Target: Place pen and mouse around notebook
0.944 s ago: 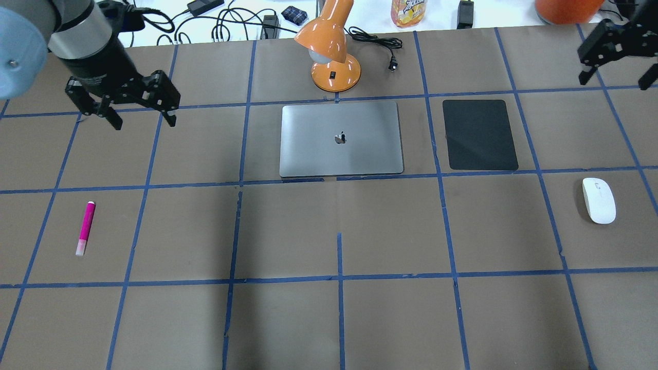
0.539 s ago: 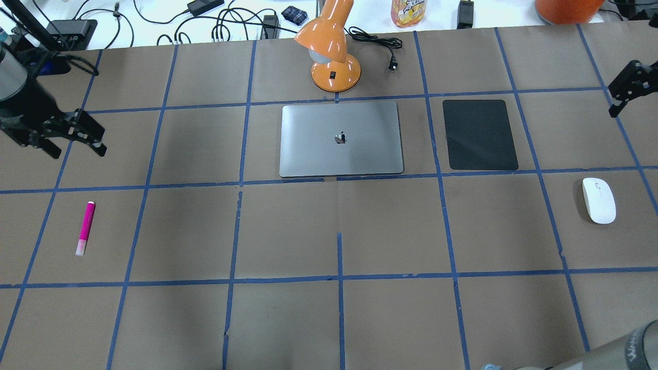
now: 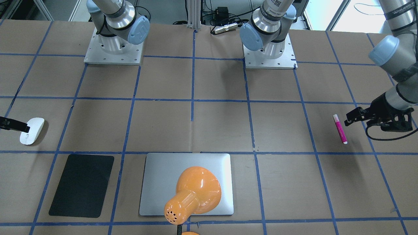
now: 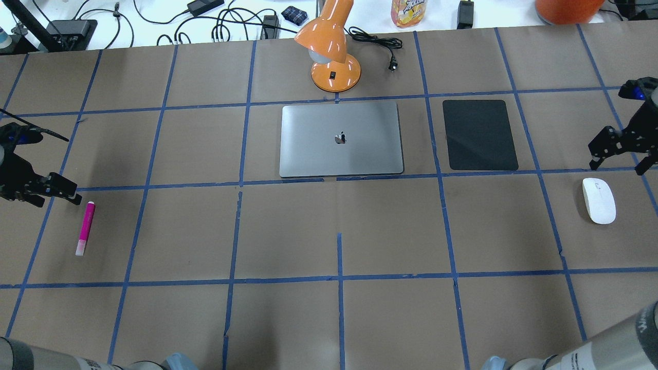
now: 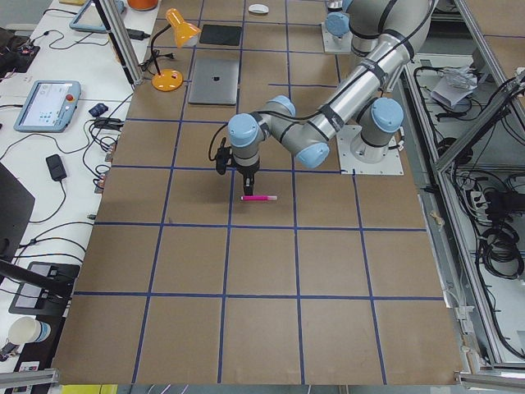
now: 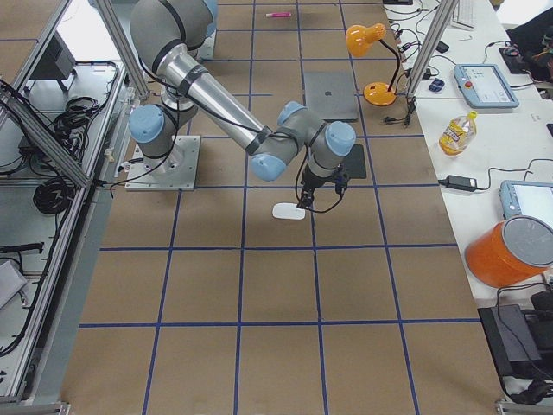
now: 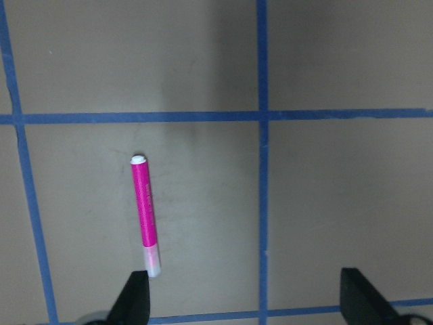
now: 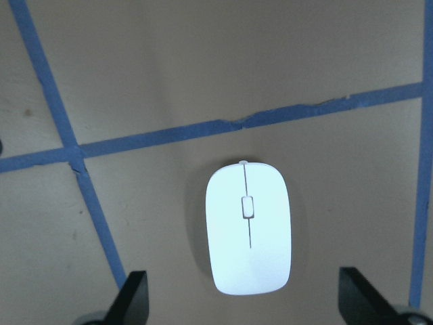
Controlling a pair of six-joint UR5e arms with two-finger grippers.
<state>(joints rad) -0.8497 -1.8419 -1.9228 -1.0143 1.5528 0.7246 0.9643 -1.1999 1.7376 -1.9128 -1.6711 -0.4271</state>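
The pink pen [image 4: 85,228] lies flat at the table's left, its white end toward the robot. My left gripper [image 4: 56,201] hovers open just beyond its far end; in the left wrist view the pen [image 7: 145,215] sits left of centre, near one fingertip [image 7: 135,301]. The white mouse [image 4: 599,200] rests at the far right. My right gripper [image 4: 617,167] is open above its far side, and in the right wrist view the mouse [image 8: 248,227] is centred between the fingers. The silver notebook [image 4: 341,139] lies closed mid-table.
An orange desk lamp [image 4: 334,56] stands just behind the notebook and overhangs it in the front-facing view. A black mat [image 4: 479,134] lies to the notebook's right. Cables, chargers and a bottle [image 4: 408,11] line the white bench beyond the table.
Both arms have come lower, and the left one has swung outward. The left gripper has come down beside the pen, the right one toward the mouse. Pen, mouse and notebook have not moved.
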